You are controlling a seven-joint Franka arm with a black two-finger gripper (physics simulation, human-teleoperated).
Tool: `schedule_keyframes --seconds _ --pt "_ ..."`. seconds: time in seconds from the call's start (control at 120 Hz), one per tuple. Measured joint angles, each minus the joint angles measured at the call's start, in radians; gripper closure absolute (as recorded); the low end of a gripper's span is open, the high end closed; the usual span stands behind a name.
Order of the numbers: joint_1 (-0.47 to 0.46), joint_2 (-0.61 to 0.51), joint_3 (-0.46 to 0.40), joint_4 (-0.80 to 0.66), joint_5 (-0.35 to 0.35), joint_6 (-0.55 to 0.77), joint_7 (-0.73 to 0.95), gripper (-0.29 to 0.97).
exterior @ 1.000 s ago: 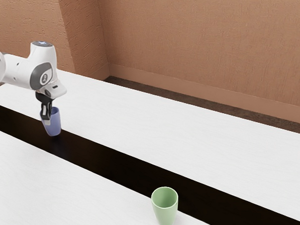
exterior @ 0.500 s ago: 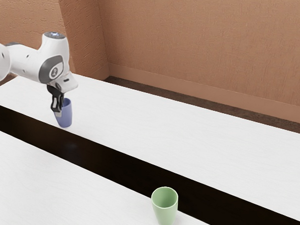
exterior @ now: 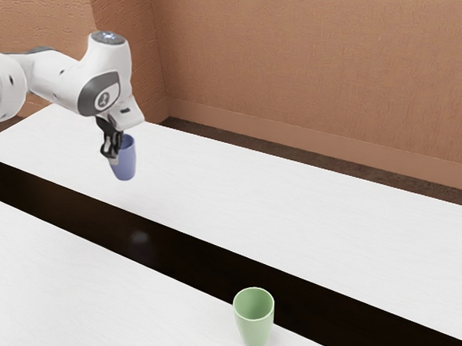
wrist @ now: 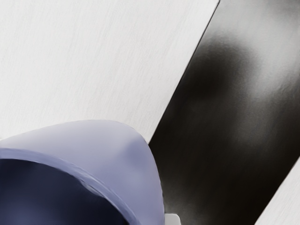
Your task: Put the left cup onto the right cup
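My gripper (exterior: 112,148) is shut on the rim of a blue-violet cup (exterior: 126,160), which hangs in the air above the table at the exterior view's upper left. The same blue cup (wrist: 93,159) looms large just under my hand in the wrist view, its dark inside facing the camera. A light green cup (exterior: 253,316) stands upright on the near white part of the table, far off toward the exterior view's lower right.
The table is white (exterior: 291,206) with a wide black stripe (exterior: 189,252) running diagonally across it; the stripe (wrist: 225,122) lies below my hand. A brown wall and floor strip sit behind the table's far edge.
My arm has lifted the blue cup off the black stripe and carried it up and toward the exterior view's right. The green cup has stayed put.
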Motion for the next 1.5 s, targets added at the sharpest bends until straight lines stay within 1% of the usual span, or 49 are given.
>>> schedule_keyframes --seconds 0.4,0.833,1.067,1.283,1.333,1.417,1.5 --pt "-0.117 0.006 0.013 0.059 0.0 -0.001 -0.033 0.76" --pt "-0.294 0.027 0.039 0.096 0.0 0.012 -0.1 0.78" --pt "-0.35 0.057 0.039 0.138 0.001 0.021 -0.14 0.78" --pt "-0.42 0.123 0.042 0.232 -0.005 0.025 -0.171 0.78" --pt "-0.452 0.129 0.062 0.239 -0.007 0.025 -0.177 0.78" --pt "-0.54 0.141 0.139 0.243 -0.017 0.026 -0.187 0.78" --pt "-0.583 0.142 0.165 0.242 -0.03 0.023 -0.196 0.78"
